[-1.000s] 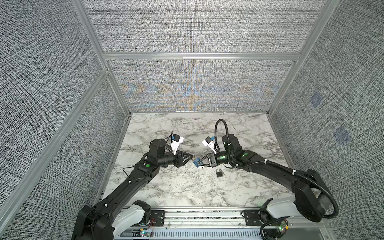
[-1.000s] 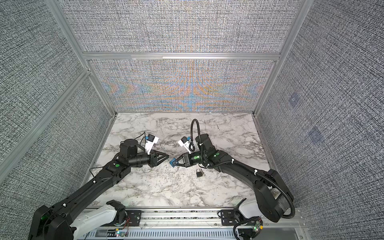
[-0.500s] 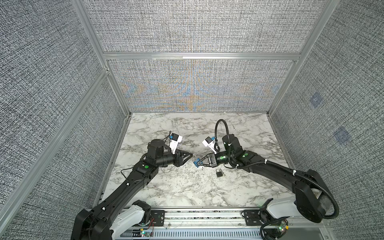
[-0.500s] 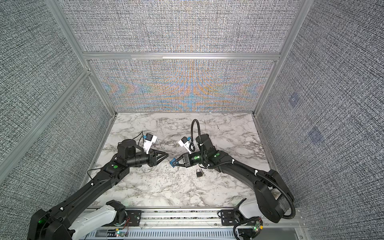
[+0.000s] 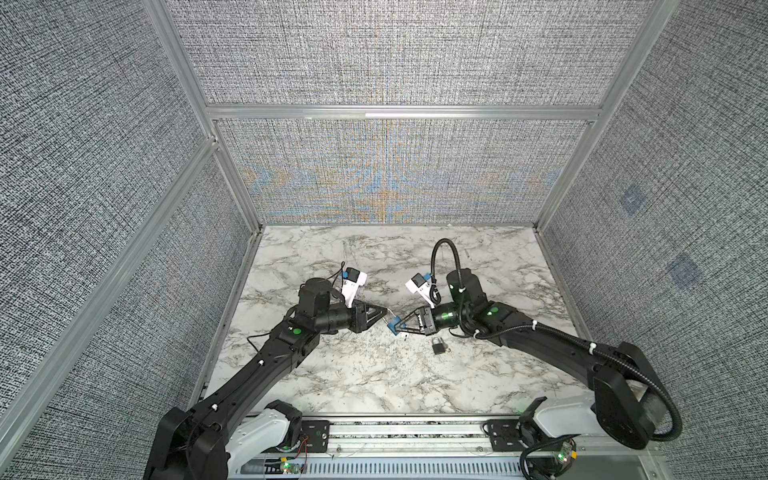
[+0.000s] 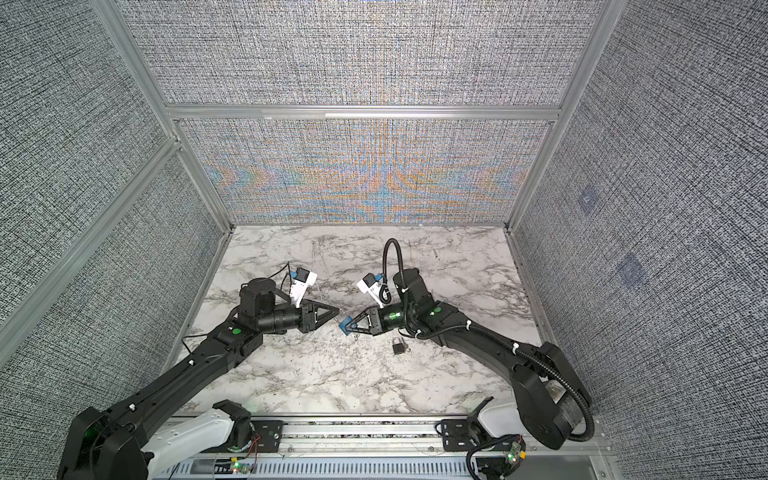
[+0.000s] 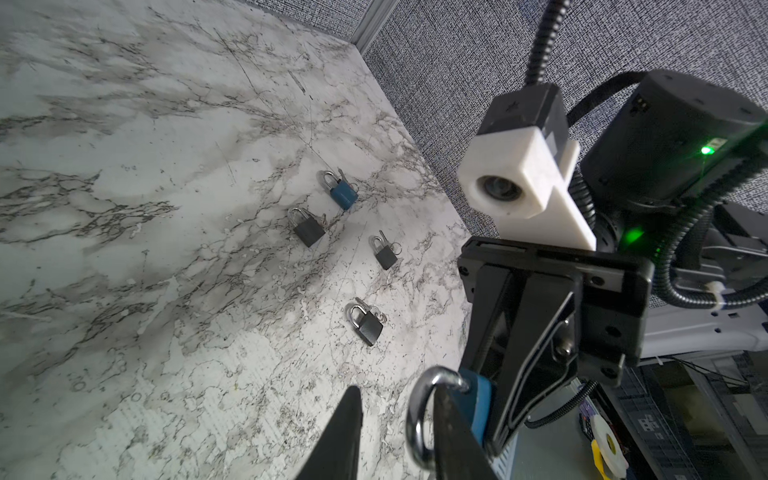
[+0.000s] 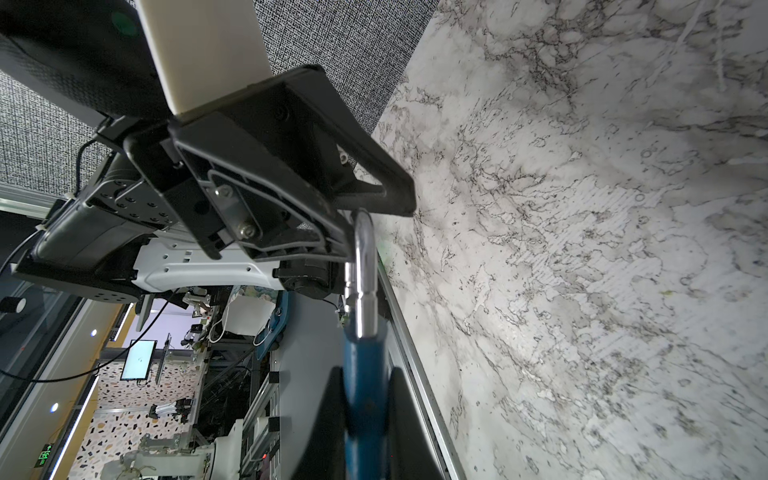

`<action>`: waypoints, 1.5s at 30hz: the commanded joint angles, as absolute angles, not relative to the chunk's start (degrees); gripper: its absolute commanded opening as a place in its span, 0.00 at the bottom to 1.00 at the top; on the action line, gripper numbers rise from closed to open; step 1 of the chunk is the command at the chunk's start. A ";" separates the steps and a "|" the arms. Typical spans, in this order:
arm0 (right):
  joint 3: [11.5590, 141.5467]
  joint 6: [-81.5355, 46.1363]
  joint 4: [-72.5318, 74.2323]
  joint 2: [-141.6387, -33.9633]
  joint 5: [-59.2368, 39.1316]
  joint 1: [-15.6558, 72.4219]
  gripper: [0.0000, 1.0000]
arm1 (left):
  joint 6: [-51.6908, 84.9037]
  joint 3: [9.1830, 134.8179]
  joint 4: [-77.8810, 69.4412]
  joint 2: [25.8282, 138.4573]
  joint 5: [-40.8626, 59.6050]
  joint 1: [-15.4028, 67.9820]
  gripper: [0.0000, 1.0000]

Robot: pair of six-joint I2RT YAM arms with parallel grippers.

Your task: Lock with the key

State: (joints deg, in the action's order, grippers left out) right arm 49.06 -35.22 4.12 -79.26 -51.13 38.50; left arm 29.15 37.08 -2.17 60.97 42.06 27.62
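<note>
My right gripper [image 8: 365, 374] is shut on the body of a blue padlock [image 8: 365, 399] and holds it above the marble table [image 5: 353, 374], near the middle in both top views [image 5: 394, 326] [image 6: 345, 327]. The padlock's silver shackle [image 7: 417, 415] points at my left gripper [image 7: 397, 395]. That gripper's jaws stand apart around the shackle. One of its fingers [image 7: 453, 436] lies against the shackle, and a gap shows on the other side. Seen from above, the left gripper [image 5: 384, 312] meets the right gripper [image 5: 395, 327] tip to tip. The key does not show in any view.
A dark padlock [image 5: 438, 345] lies on the table just in front of the right gripper. In the left wrist view, two more dark padlocks [image 7: 307, 226] [image 7: 384, 253] and a blue one [image 7: 343, 193] lie further along the table. Fabric walls enclose three sides.
The left gripper's jaws have narrowed around the shackle and the left arm has shifted slightly. The right arm has also shifted slightly, and the blue padlock has barely moved.
</note>
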 commanded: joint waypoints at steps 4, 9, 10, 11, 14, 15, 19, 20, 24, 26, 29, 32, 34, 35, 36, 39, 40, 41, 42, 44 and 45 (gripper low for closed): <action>49.05 -35.36 5.99 -79.10 -52.12 38.46 0.00 | 29.88 36.68 -6.02 60.72 44.86 27.45 0.25; 49.15 -35.36 5.98 -79.12 -52.12 38.42 0.00 | 30.15 36.37 -6.46 60.72 45.92 27.50 0.21; 49.31 -35.34 6.05 -79.18 -52.12 38.45 0.00 | 30.23 36.25 -6.44 60.64 46.05 27.50 0.20; 49.27 -35.34 5.98 -79.25 -52.13 38.45 0.00 | 30.23 36.26 -6.48 60.59 46.12 27.43 0.19; 49.42 -35.37 5.94 -79.28 -52.12 38.44 0.00 | 30.23 36.22 -6.59 60.64 46.38 27.50 0.13; 49.42 -35.47 5.97 -79.28 -52.14 38.49 0.00 | 30.32 36.13 -6.71 60.64 46.53 27.43 0.12; 49.43 -36.18 7.03 -79.19 -52.68 38.48 0.00 | 30.09 36.12 -6.47 60.83 46.67 27.55 0.05; 49.45 -36.54 7.41 -79.26 -52.93 38.44 0.00 | 29.90 36.08 -6.12 60.87 46.34 27.43 0.05; 49.07 -38.51 9.72 -78.93 -54.60 38.41 0.00 | 29.66 35.65 -6.07 61.16 46.01 27.48 0.00; 48.60 -39.40 10.81 -78.58 -55.20 38.45 0.00 | 29.45 35.76 -5.86 61.13 45.89 27.42 0.00; 48.18 -40.35 11.89 -77.98 -56.10 38.45 0.00 | 29.18 35.66 -5.80 61.03 45.44 27.44 0.00; 47.83 -41.35 13.03 -77.71 -56.52 38.49 0.00 | 29.09 35.59 -5.80 60.97 44.96 27.48 0.00; 47.69 -41.65 13.21 -77.56 -56.60 38.50 0.00 | 28.85 35.41 -5.72 60.84 44.90 27.49 0.00; 47.65 -41.84 13.57 -77.61 -56.67 38.46 0.00 | 28.70 35.39 -5.65 60.90 45.00 27.49 0.00; 47.64 -42.05 14.00 -77.60 -56.68 38.42 0.00 | 28.57 35.27 -5.63 60.91 44.91 27.44 0.00; 47.58 -42.74 14.67 -77.87 -56.78 38.45 0.00 | 27.89 35.07 -5.03 60.63 44.25 27.46 0.00; 47.52 -43.07 14.97 -78.04 -56.86 38.48 0.00 | 27.73 34.86 -4.86 60.58 44.00 27.49 0.00; 47.30 -43.67 15.96 -78.13 -56.99 38.42 0.00 | 27.60 34.83 -4.60 60.46 43.80 27.47 0.00; 47.08 -44.34 16.90 -78.22 -57.04 38.41 0.00 | 27.60 34.72 -4.64 60.34 43.77 27.49 0.00; 46.94 -44.95 17.84 -78.48 -57.04 38.47 0.00 | 27.75 34.41 -4.64 60.12 43.81 27.44 0.00; 47.01 -45.08 17.92 -78.55 -56.96 38.43 0.00 | 27.84 34.32 -4.65 59.92 43.77 27.51 0.00</action>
